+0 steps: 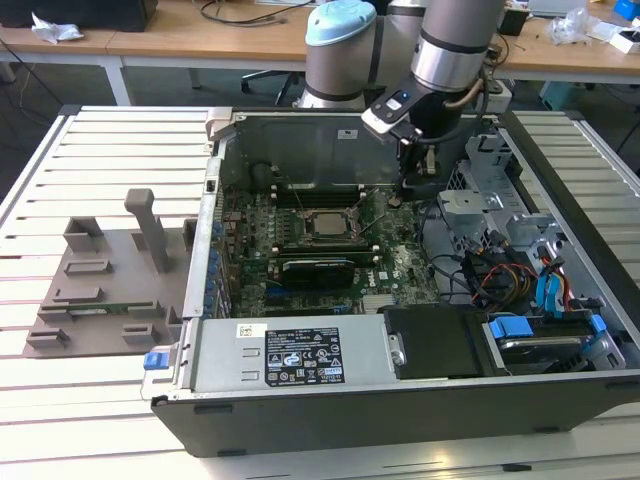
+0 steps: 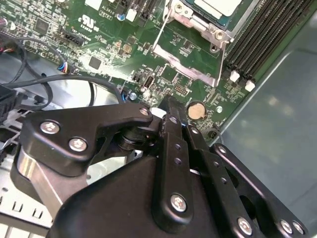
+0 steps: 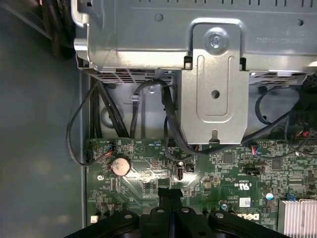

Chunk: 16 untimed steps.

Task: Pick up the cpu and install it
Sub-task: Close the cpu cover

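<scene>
Arm: your arm reaches down into the open computer case (image 1: 400,425), which sits on the slatted table (image 1: 110,140)
Claw: the claw (image 1: 405,190) has its two black fingers (image 3: 162,196) pressed together, with only a thin seam between them in the first wrist view; you are holding nothing
Claw position: the tips are low over the green motherboard (image 1: 250,275), just beside the round coin cell (image 2: 196,110); they are probably clear of the board, but you cannot tell for sure from these angles
cpu: the cpu (image 1: 328,224) lies flat with its silver top up, inside the metal socket frame (image 2: 184,65) near the middle of the board
Separation: the cpu is to the exterior view's left of the claw, near but apart
Fixture tray: the grey fixture tray (image 1: 110,250) is outside the case on the exterior view's left, well apart from the claw
</scene>
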{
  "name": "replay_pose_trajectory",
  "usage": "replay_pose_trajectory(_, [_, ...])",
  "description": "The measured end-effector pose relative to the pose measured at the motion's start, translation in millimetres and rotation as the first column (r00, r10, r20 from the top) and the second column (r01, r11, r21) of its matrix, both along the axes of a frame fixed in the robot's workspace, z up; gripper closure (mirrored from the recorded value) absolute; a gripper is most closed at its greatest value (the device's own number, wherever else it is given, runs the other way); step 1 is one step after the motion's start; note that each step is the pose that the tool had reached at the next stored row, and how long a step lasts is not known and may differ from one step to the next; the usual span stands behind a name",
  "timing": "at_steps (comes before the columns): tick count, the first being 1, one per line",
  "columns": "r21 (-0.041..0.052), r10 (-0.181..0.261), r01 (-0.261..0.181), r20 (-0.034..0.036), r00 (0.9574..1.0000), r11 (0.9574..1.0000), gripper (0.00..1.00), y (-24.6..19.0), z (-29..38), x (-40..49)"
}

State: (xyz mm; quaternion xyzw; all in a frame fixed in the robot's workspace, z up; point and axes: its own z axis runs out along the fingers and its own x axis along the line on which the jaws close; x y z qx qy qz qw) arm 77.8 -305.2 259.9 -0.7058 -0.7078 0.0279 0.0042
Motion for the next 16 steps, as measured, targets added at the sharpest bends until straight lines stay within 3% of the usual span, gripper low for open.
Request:
replay_pose_trajectory(7, [0.0002, 0.0, 0.0, 0.0, 1.0, 1.0, 0.89, 0.4, -6.7, -4.5])
replay_pose_trajectory(8, [0.0, 0.0, 0.0, 0.0, 1.0, 1.0, 0.89, 0.4, -7.4, -12.4])
replay_pose_trajectory(16, [0.0, 0.0, 0.0, -0.0001, 1.0, 1.0, 0.89, 0.4, -7.4, -27.4])
